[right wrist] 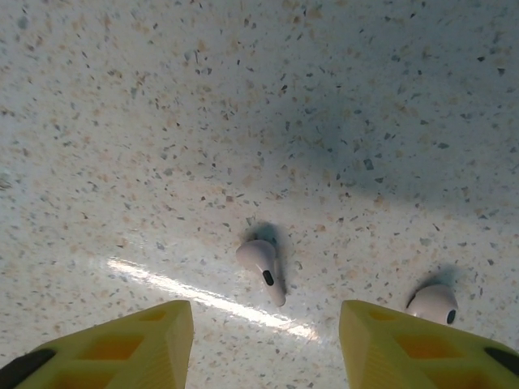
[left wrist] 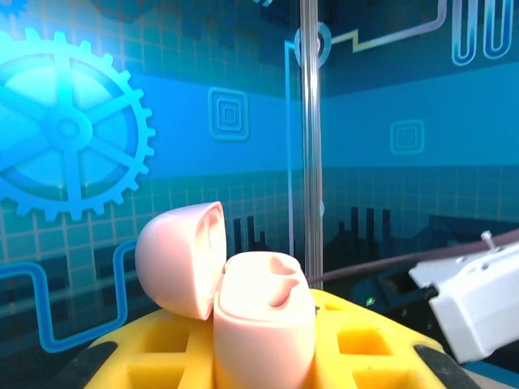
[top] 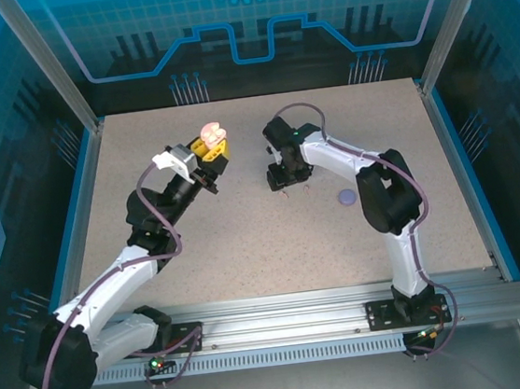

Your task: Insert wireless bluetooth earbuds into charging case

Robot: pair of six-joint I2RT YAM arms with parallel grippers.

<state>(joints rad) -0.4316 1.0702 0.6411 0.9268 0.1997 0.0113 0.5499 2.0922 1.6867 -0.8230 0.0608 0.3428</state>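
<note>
Pale pink case, pale pink earbuds, yellow jaws, speckled beige table, blue gear-patterned backdrop

No words, numbers or brand marks can be read anywhere. The blue panels behind the surface carry only drawn figures: a gear wheel, nested squares and circuit-like lines.

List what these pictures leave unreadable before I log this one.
- Right wrist view: one bud is half hidden behind a finger.
- Left wrist view: the case is cut off at its base by the bottom edge.
- Top view: the purple disc is too small to identify.
</note>
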